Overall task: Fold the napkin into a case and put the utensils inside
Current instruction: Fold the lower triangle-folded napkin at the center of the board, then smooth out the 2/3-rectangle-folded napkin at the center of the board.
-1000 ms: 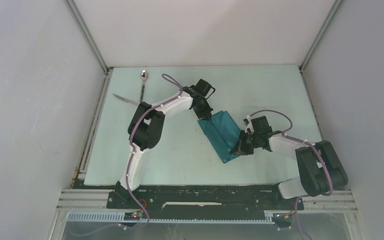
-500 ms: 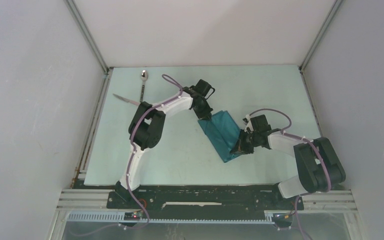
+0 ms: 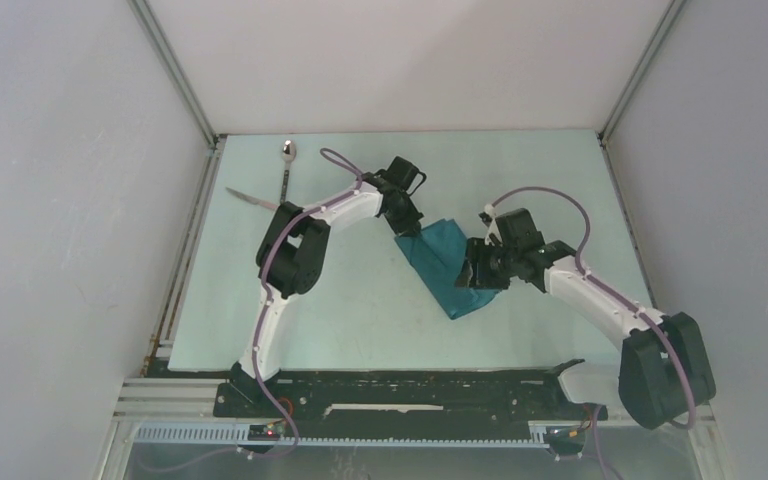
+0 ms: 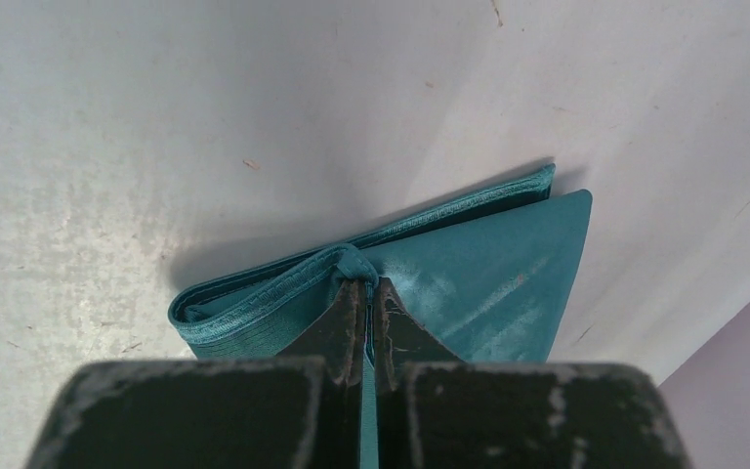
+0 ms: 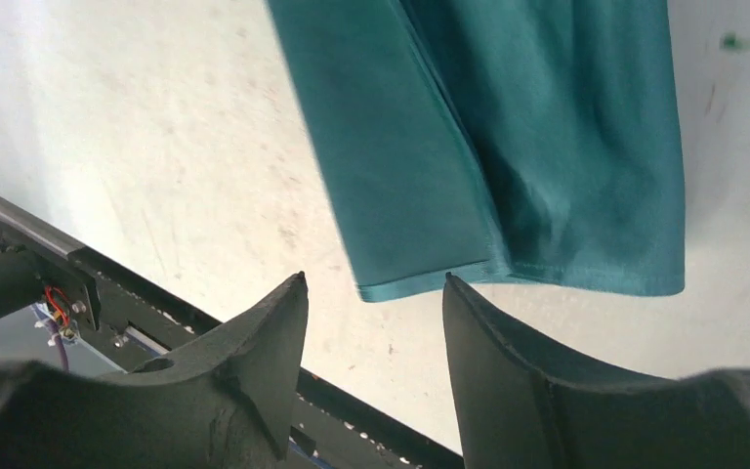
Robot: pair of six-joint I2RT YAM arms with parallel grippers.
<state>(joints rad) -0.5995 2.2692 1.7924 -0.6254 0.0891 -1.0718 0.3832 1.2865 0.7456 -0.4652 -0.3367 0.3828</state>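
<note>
The teal napkin lies folded into a long strip slanting across the middle of the table. My left gripper is shut on the strip's far corner; in the left wrist view the hem bunches between the pressed fingertips of the left gripper, and the napkin spreads beyond them. My right gripper hovers open by the near end. In the right wrist view the right gripper holds nothing, and the napkin ends just past its tips. The spoon and knife lie at the far left.
The pale table is boxed in by white walls on three sides. A black rail runs along its near edge and shows under the right fingers as the rail. The knife and spoon lie close to the left wall.
My right gripper has opened and let go of the napkin's near end, and it has risen a little. The left gripper still pinches the far corner.
</note>
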